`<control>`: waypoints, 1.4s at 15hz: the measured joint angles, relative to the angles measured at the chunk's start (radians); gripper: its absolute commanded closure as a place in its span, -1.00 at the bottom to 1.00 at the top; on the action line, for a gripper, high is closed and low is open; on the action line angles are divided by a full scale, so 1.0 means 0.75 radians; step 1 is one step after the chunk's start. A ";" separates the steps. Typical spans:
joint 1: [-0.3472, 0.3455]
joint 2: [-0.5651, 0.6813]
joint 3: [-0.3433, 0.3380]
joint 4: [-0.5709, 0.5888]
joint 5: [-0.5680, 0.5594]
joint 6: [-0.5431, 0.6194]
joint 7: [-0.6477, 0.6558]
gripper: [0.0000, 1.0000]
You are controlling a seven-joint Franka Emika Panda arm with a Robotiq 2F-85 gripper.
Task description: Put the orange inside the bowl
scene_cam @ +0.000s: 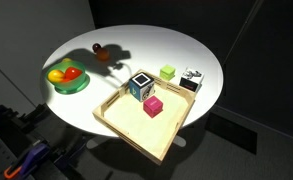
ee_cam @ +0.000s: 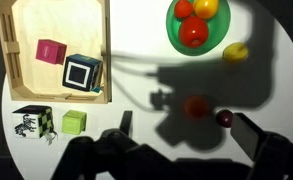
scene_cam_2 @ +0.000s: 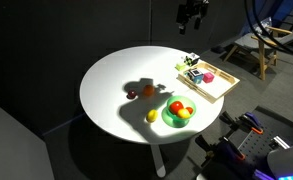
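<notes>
The orange (ee_cam: pixel 194 107) lies in dark shadow on the round white bench (ee_cam: pixel 138 30), outside the green bowl (ee_cam: pixel 218 42). The room is dark. A yellow fruit (ee_cam: pixel 236 52) and a wooden tray (ee_cam: pixel 46 20) are near. The tool (scene_cam_2: pixel 193 16) hangs high above, its fingers spread and empty.

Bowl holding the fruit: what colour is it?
The bowl is green; the wrist view shows it best.

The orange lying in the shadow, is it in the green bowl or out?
Out: the orange sits on the white table, apart from the bowl.
</notes>
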 measured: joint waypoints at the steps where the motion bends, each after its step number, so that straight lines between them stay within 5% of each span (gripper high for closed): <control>1: 0.005 0.038 0.004 0.020 -0.011 0.021 0.000 -1.00; 10: 0.062 0.317 0.012 0.199 -0.085 0.093 0.000 -1.00; 21: 0.070 0.355 0.012 0.242 -0.091 0.087 -0.002 -1.00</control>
